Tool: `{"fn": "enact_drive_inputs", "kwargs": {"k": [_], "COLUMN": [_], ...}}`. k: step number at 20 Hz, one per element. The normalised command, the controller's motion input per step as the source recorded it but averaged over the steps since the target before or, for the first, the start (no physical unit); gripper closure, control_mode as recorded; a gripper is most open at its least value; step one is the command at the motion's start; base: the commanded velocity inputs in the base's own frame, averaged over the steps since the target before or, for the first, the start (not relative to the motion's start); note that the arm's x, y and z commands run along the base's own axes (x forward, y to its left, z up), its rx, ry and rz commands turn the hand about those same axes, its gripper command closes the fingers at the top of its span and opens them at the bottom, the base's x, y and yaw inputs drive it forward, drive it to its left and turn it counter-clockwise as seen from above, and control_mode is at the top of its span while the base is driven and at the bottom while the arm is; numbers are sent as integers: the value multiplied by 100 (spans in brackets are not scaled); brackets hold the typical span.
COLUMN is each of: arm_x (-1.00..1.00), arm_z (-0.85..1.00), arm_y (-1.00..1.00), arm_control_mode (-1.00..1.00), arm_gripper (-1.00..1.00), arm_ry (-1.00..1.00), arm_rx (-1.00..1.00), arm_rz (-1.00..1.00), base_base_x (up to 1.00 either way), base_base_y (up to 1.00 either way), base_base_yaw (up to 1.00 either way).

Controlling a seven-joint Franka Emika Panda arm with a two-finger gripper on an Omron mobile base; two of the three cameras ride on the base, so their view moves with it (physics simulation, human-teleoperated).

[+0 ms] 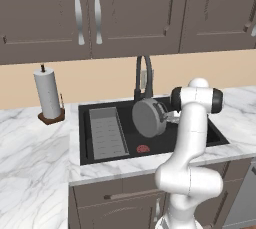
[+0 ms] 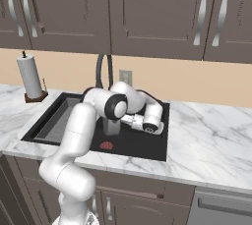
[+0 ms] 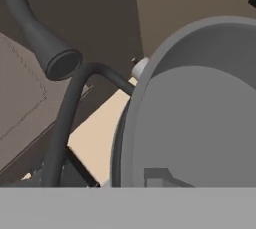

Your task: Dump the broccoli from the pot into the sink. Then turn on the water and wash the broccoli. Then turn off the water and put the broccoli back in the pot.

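Tipped on edge over the sink [image 1: 215, 135], pot [image 1: 148, 118] pinched at its rim by the hand [image 1: 169, 117], presumably to spill the broccoli beside the faucet [image 1: 144, 75].

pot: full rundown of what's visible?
The pot is round, shallow, grey and metal-looking with a darker rim. It is tipped on its side above the black sink, flat bottom facing the left base camera, in front of the faucet. The hand view shows its empty-looking inside. The gripper's hold is hidden.
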Motion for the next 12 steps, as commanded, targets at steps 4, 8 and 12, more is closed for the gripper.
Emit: {"fn": "enact_drive_inputs", "kwargs": {"k": [4, 8, 12], "arm_x": [7, 5, 15], "arm_z": [0, 0, 0], "arm_y": [0, 0, 0], "arm_control_mode": [-100, -100, -100], "arm_gripper": [100, 100, 100], "arm_ry": [9, 9, 11], "arm_rx": [9, 9, 9], "arm_rz": [3, 2, 0], "base_base_x": [0, 0, 0], "base_base_y": [0, 0, 0], "base_base_yaw": [0, 0, 0]}}
